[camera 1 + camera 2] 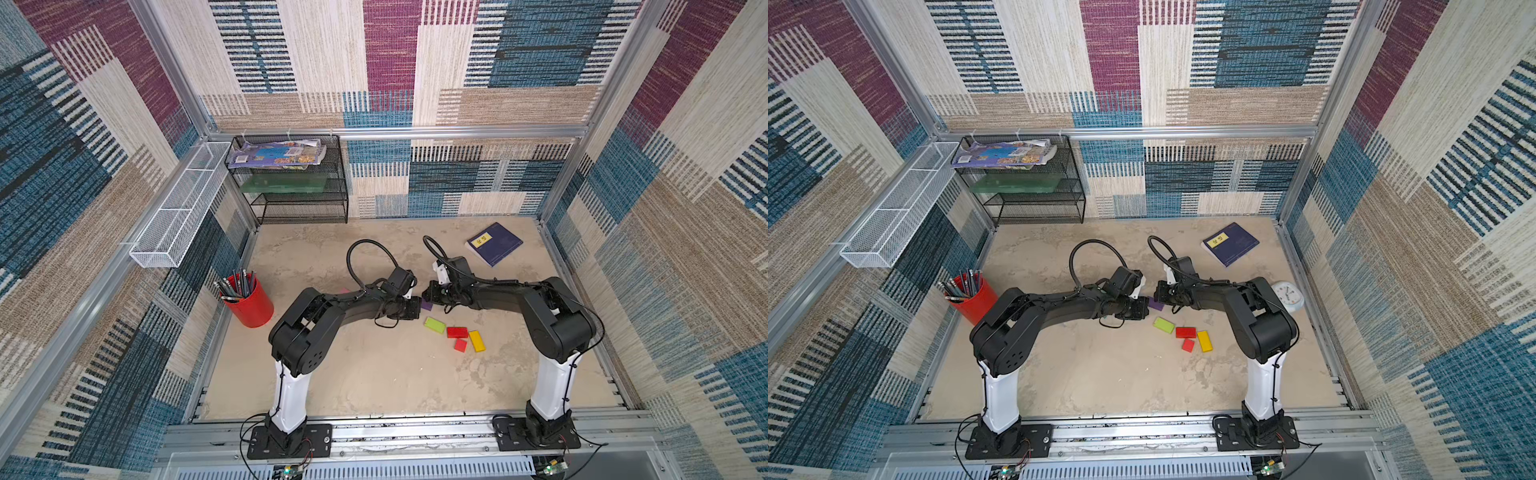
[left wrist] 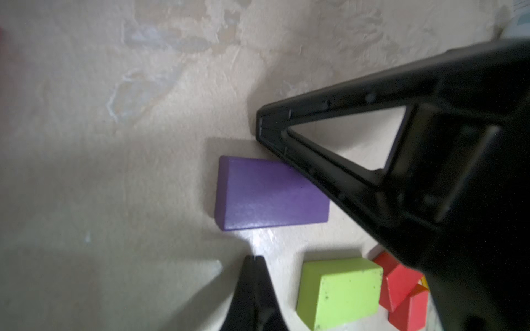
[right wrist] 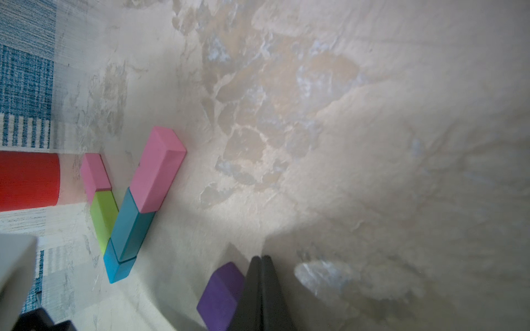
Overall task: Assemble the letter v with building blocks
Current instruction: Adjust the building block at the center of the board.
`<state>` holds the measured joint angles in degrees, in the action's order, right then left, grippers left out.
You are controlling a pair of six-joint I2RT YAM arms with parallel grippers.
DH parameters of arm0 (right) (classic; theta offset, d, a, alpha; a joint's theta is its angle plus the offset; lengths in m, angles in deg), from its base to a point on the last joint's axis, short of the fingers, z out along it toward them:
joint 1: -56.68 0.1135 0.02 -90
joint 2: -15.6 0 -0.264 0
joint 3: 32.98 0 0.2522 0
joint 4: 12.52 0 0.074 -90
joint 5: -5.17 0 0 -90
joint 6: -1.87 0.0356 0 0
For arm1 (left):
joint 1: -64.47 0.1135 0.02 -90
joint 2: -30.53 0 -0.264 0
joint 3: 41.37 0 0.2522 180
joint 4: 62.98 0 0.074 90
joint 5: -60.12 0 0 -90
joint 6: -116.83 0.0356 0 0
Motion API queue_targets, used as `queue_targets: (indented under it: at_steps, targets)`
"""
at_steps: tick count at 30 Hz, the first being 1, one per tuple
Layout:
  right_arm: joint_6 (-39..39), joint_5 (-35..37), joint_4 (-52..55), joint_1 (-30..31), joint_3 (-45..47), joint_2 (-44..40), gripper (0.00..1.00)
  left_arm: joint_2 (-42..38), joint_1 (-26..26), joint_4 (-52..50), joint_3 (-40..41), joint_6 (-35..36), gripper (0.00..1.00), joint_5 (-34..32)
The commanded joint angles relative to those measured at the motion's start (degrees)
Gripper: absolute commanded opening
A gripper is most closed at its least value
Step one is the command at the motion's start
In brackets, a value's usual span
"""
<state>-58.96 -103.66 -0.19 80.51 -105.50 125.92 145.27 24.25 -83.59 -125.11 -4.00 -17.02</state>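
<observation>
Fully closed: left tool (image 2: 253,258), right tool (image 3: 261,257); empty.

The front half of the table (image 1: 374,386), between the two arm bases, lies bare and gives the widest room. At the back, the stretch between the black mesh shelf (image 1: 291,183) and the blue book (image 1: 494,243) is open too. Both arms bend inward across the middle. There the left gripper (image 2: 253,258) and right gripper (image 3: 261,256), jaws closed, nearly meet, with the purple block (image 1: 427,306) between them, blocking the centre. Just in front, a lime block (image 1: 434,325), a red block (image 1: 457,331), a smaller red block (image 1: 460,345) and a yellow block (image 1: 476,340) cluster together. The red pencil cup (image 1: 249,305) crowds the left edge, a clock (image 1: 1287,296) the right. The block V (image 3: 129,217) lies between cup and purple block.
</observation>
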Motion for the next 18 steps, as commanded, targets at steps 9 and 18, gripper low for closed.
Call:
queue_targets:
  at_steps: [9,18]
  targets:
    - [2.1,4.8,5.4,0.0,0.6,-1.4,0.05,2.0,1.2,-7.5,-2.2,1.5,0.00,-3.0]
    - [3.0,5.6,5.4,-0.2,2.5,-3.3,0.05,1.8,1.9,-7.5,-2.4,1.7,0.00,-2.5]
